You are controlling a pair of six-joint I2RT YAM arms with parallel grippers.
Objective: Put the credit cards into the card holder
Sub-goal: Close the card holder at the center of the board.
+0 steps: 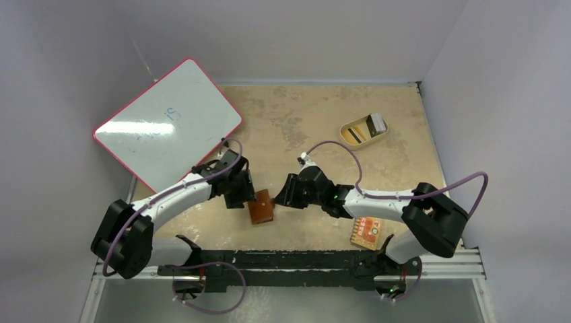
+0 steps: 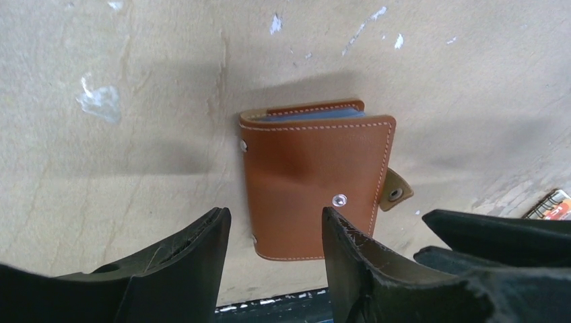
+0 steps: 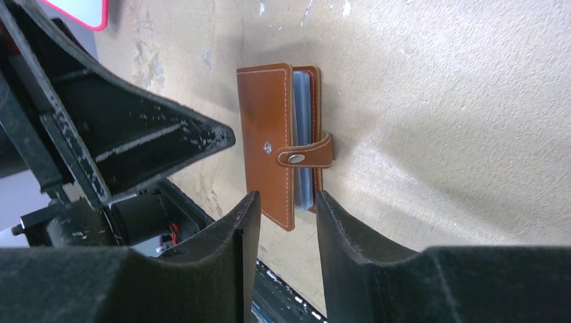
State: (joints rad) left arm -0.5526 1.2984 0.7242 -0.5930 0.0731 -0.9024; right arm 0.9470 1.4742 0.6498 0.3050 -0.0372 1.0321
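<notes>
The brown leather card holder (image 1: 260,206) lies folded on the table between my two grippers, its snap tab (image 2: 396,192) sticking out unfastened. Bluish clear pockets show at its edge (image 3: 304,114). My left gripper (image 1: 242,199) is open and empty, just left of it; in the left wrist view (image 2: 275,214) its fingers hover over the holder's (image 2: 316,168) near part. My right gripper (image 1: 281,195) is open and empty, just right of it; in the right wrist view (image 3: 288,196) it stands above the holder's (image 3: 269,134) near end. Dark credit cards (image 1: 367,126) stand in a tan oval dish (image 1: 345,128) at the back right.
A pink-rimmed whiteboard (image 1: 168,124) lies at the back left. An orange-red patterned spiral notebook lies near the right arm's base, and also shows in the left wrist view (image 2: 552,205). The black mounting rail (image 1: 296,259) runs along the near edge.
</notes>
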